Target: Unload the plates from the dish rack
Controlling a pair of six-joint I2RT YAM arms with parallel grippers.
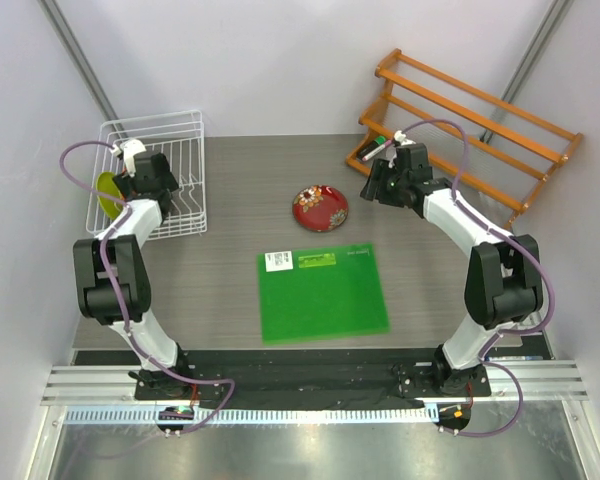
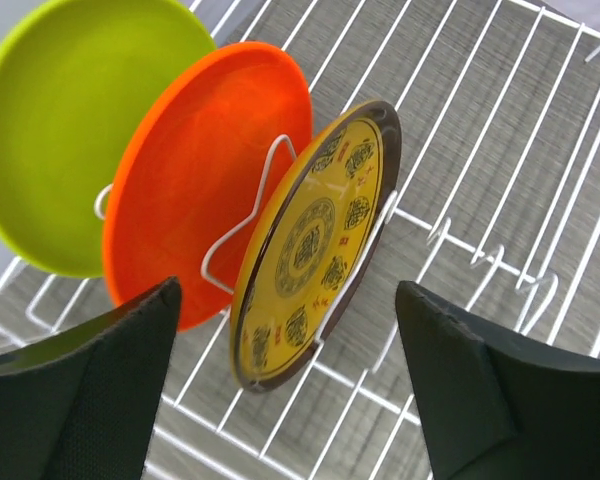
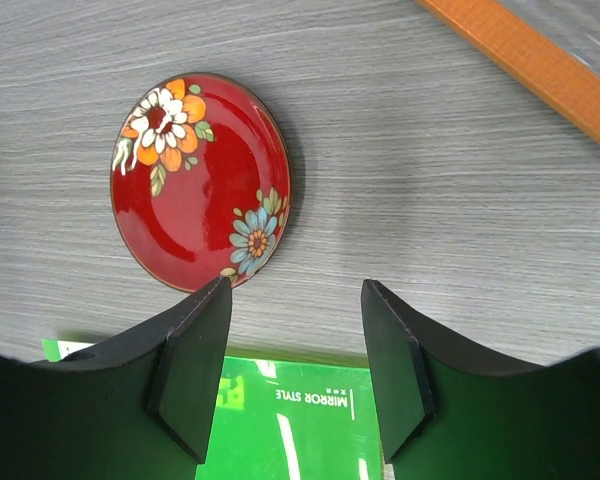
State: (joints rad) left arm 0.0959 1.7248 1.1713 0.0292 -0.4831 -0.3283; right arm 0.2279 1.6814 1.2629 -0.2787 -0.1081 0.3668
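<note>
The white wire dish rack (image 1: 185,165) stands at the far left. In the left wrist view three plates stand upright between its prongs (image 2: 500,150): lime green (image 2: 70,130), plain orange (image 2: 200,170) and brown-yellow patterned (image 2: 315,240). My left gripper (image 1: 148,178) hovers over the rack, open and empty (image 2: 285,380), its jaws either side of the patterned plate's lower edge and apart from it. The dark red floral plate (image 1: 320,208) lies flat on the table. My right gripper (image 1: 373,187) is open and empty (image 3: 295,330), just right of the red plate (image 3: 200,180).
A flat green square mat (image 1: 323,292) lies in the middle near the front, also in the right wrist view (image 3: 300,410). An orange wooden slatted shelf rack (image 1: 470,130) stands at the back right with a dark pen-like object (image 1: 375,150) on its lower left end.
</note>
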